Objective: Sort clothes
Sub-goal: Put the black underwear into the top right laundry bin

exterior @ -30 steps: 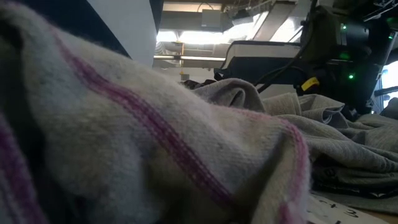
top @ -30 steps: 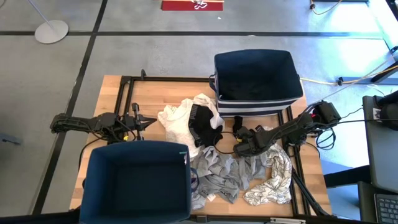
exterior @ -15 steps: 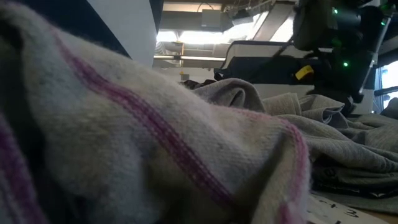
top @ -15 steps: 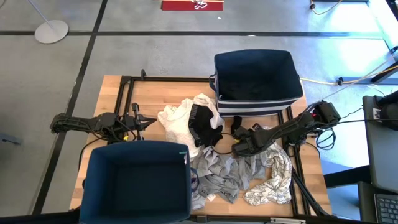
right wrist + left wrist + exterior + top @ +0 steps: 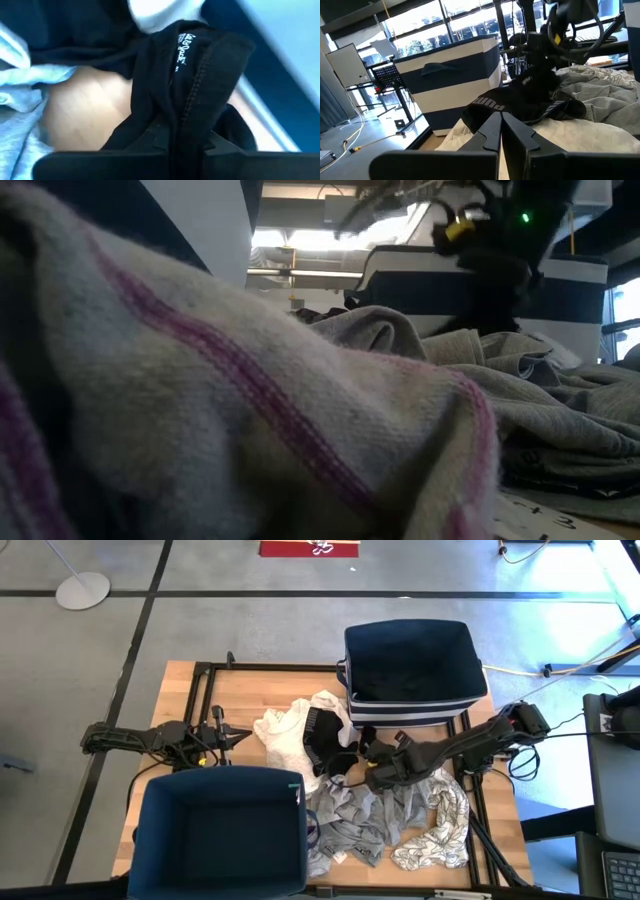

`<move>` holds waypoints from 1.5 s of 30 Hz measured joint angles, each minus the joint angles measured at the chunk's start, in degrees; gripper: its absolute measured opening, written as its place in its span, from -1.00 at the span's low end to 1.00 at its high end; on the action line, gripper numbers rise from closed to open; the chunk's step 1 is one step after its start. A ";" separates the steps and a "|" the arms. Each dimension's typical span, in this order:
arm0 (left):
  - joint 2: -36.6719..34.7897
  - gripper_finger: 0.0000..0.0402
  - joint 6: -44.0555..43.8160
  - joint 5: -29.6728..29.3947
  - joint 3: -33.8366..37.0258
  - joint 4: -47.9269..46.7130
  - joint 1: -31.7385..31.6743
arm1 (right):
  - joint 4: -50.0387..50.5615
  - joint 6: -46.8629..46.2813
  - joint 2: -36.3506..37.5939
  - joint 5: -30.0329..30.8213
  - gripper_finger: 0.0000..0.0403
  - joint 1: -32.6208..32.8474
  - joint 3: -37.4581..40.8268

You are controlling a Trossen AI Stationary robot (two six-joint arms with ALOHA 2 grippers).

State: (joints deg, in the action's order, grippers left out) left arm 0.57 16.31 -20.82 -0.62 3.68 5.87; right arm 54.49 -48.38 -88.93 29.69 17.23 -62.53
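Note:
A pile of clothes lies mid-table: a white/cream garment, a black garment lying partly on it, grey garments and a white one with dark print. My right gripper is just right of the black garment, shut on a bunch of a second, smaller black garment. My left gripper is shut and empty at the table's left, pointing toward the pile; its fingers also show in the left wrist view. My right gripper pinches a bunched fold of the second black garment between its two fingers, at a stitched hem by a small label; several layers are gathered. The fingers come slanting down from the table's right. The rest of that garment hangs from the fingers.
A navy bin with white stripes stands at the far right, just behind my right gripper. A second navy bin stands at the near left. A black frame edges the table. Grey cloth with pink stitching fills the low view.
My right gripper has gone up and toward the table's left, staying shut on the black fabric, and has carried the second black garment along with it. The rest of the pile has stayed where it was.

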 joint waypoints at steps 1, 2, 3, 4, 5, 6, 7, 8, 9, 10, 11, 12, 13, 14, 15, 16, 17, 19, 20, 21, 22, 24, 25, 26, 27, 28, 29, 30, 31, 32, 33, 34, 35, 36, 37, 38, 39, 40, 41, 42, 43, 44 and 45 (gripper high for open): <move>-0.01 -0.99 0.01 0.00 0.00 0.04 0.01 | 1.59 0.60 0.41 0.94 -0.88 0.00 -1.08; 0.01 -0.99 0.05 0.00 0.00 0.00 0.02 | 2.60 0.87 0.84 1.70 -0.87 0.00 -2.20; 0.01 -0.99 0.06 0.00 0.00 -0.03 0.02 | 3.25 1.21 1.32 2.62 -0.87 0.00 -3.22; 0.00 -0.99 0.05 0.00 -0.02 0.05 0.00 | 4.35 1.72 1.73 3.52 -0.87 0.00 -4.28; -0.01 -0.99 0.10 0.00 -0.02 0.07 0.02 | 5.51 2.26 2.24 4.34 -0.87 0.00 -5.31; -0.01 -0.99 0.15 0.00 -0.02 0.03 0.00 | 6.50 2.68 2.69 5.09 -0.88 0.00 -6.50; -0.01 -0.99 0.11 0.00 -0.02 0.09 0.00 | 7.00 3.40 3.21 5.83 -0.88 0.00 -7.60; -0.01 -0.99 0.08 0.00 -0.02 0.21 0.01 | 7.71 3.83 3.60 6.51 -0.88 0.00 -8.67; -0.01 -0.99 0.07 0.00 -0.02 0.19 0.02 | 8.45 4.34 4.02 7.19 -0.88 0.00 -9.79; 0.00 -0.99 -0.01 0.01 -0.02 0.17 0.01 | 8.88 5.22 4.48 7.66 -0.88 0.00 -10.80; 0.00 -0.99 -0.01 0.00 -0.02 0.16 0.02 | 9.12 6.09 4.88 8.26 -0.88 0.00 -11.76; -0.01 -0.99 -0.01 0.00 -0.02 0.20 0.00 | 9.21 7.15 5.31 8.63 -0.88 0.00 -12.67; -0.01 -0.99 -0.01 0.00 -0.02 0.20 0.00 | 9.23 8.37 5.64 9.39 -0.87 0.00 -13.63; 0.00 -0.99 -0.01 0.00 -0.02 0.20 0.02 | 9.19 9.61 5.90 10.37 -0.87 0.00 -14.64; -0.01 -0.99 -0.01 0.01 -0.02 0.22 0.01 | 9.23 10.88 6.10 11.46 -0.87 0.00 -15.72; -0.01 -0.99 -0.01 0.00 -0.02 0.26 0.02 | 9.24 12.27 6.24 12.47 -0.87 0.00 -16.83; -0.01 -0.99 -0.01 0.00 -0.02 0.24 0.02 | 9.24 13.55 6.32 13.31 -0.87 0.00 -17.99; -0.01 -0.99 -0.03 0.00 -0.02 0.30 0.02 | 9.77 16.05 6.34 14.71 -0.87 0.00 -20.77; -0.01 -0.99 -0.10 0.00 -0.02 0.30 0.00 | 10.26 17.28 6.34 15.30 -0.87 0.00 -22.18; 0.00 -0.99 -0.42 0.00 -0.02 0.31 0.01 | 10.50 18.46 6.35 16.11 -0.87 0.00 -23.49; -0.01 -0.99 -0.53 0.01 -0.02 0.31 0.02 | 10.50 19.57 6.39 16.91 -0.87 -0.02 -24.75; -0.01 -0.99 -0.59 0.00 -0.02 0.43 0.02 | 10.57 21.84 6.39 18.40 -0.87 -0.03 -27.42; -0.01 -0.99 -0.59 0.02 -0.02 0.47 0.00 | 10.77 22.96 6.39 19.31 -0.87 -0.11 -28.84; -0.01 -0.99 -0.59 0.00 -0.02 0.57 0.00 | 10.97 24.07 6.39 20.39 -0.87 -0.35 -30.25; -0.01 -0.99 -0.61 0.02 -0.02 0.79 0.01 | 11.09 25.55 6.39 21.52 -0.87 -0.45 -31.67; -0.01 -0.99 -0.79 0.00 -0.02 1.25 0.00 | 11.25 27.22 6.41 22.70 -0.87 -0.51 -32.95; -0.01 -0.99 -1.28 0.02 -0.02 1.82 0.02 | 11.68 28.97 6.41 24.03 -0.87 -0.90 -34.20; -0.01 -0.99 -1.86 0.00 -0.02 2.19 0.00 | 11.94 30.82 6.41 25.28 -0.87 -1.58 -35.47; -0.03 -0.99 -1.98 0.02 -0.02 2.27 0.02 | 12.03 32.43 6.41 26.56 -0.87 -2.23 -36.74; -0.03 -0.99 -1.96 0.02 -0.02 2.19 0.01 | 12.16 33.86 6.41 27.61 -0.87 -3.01 -37.91; -0.03 -0.99 -1.95 0.02 -0.02 2.09 0.00 | 12.69 35.04 6.41 28.12 -0.87 -4.15 -39.22; -0.03 -0.99 -1.93 0.02 -0.02 2.04 0.02 | 13.33 35.87 6.41 28.40 -0.87 -5.40 -40.57; -0.03 -0.99 -1.97 0.02 -0.02 1.96 0.00 | 13.86 36.92 6.41 28.67 -0.87 -6.75 -41.71; -0.03 -0.99 -2.15 0.01 -0.02 1.83 0.00 | 14.30 37.82 6.41 28.75 -0.87 -8.13 -42.68; -0.03 -0.99 -2.29 0.02 -0.02 1.75 0.00 | 14.70 38.39 6.41 28.75 -0.87 -9.52 -43.58; -0.03 -0.99 -2.37 0.02 -0.02 1.75 0.00 | 15.09 39.08 6.41 28.75 -0.87 -11.05 -44.35; -0.03 -0.99 -2.37 0.02 -0.02 1.75 0.01 | 15.68 39.68 6.41 28.73 -0.87 -12.61 -44.99; -0.03 -0.99 -2.37 0.02 -0.02 1.70 0.00 | 16.39 40.00 6.41 28.71 -0.87 -14.14 -45.54; -0.03 -0.99 -2.39 0.02 -0.02 1.65 0.01 | 16.97 40.10 6.41 28.67 -0.87 -15.66 -45.95; -0.03 -0.99 -2.37 0.02 -0.02 1.66 0.00 | 17.65 40.13 6.41 28.44 -0.87 -17.33 -46.31; -0.03 -0.99 -2.37 0.02 -0.02 1.65 0.00 | 18.37 40.12 6.41 27.83 -0.87 -19.12 -46.47; -0.03 -0.99 -2.39 0.02 -0.02 1.61 0.00 | 19.35 40.13 6.41 27.00 -0.87 -20.85 -46.50; -0.03 -0.99 -2.37 0.02 -0.02 1.46 0.00 | 20.48 40.12 6.41 25.82 -0.87 -22.59 -46.50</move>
State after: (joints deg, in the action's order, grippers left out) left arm 0.54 13.93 -20.80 -0.64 5.15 5.87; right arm 74.97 -8.27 -82.52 55.51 -5.36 -109.03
